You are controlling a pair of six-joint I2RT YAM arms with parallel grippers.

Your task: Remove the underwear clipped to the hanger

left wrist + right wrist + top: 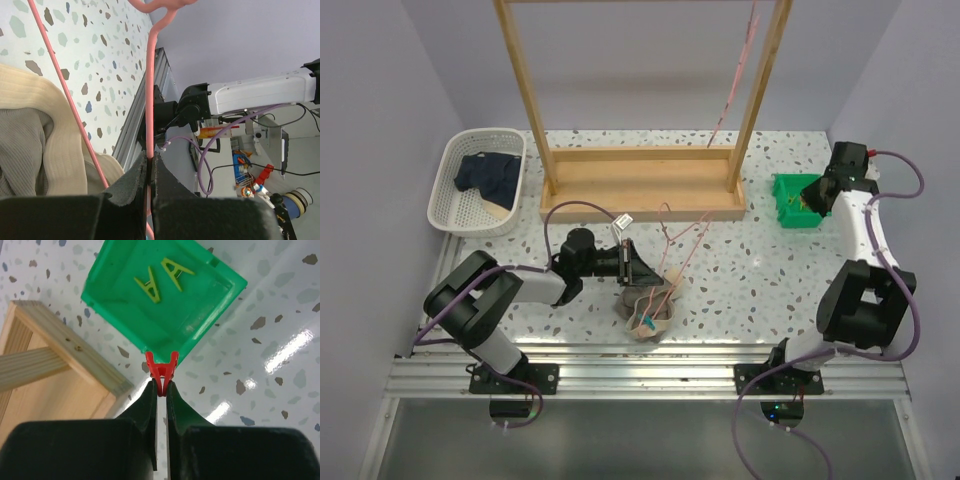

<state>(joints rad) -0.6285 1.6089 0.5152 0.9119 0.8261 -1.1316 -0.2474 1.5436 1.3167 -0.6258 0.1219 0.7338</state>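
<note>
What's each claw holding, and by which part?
Left claw: thin pink wire hanger, by its straight rod. Right claw: small red plastic clip, by its narrow end.

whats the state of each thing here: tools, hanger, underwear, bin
left tool: shut on the pink hanger
right tool: shut on a red clip
pink hanger: held up by the left tool
grey underwear: still clipped to the hanger
navy underwear: in the white basket
green bin: holds two yellow clips
</note>
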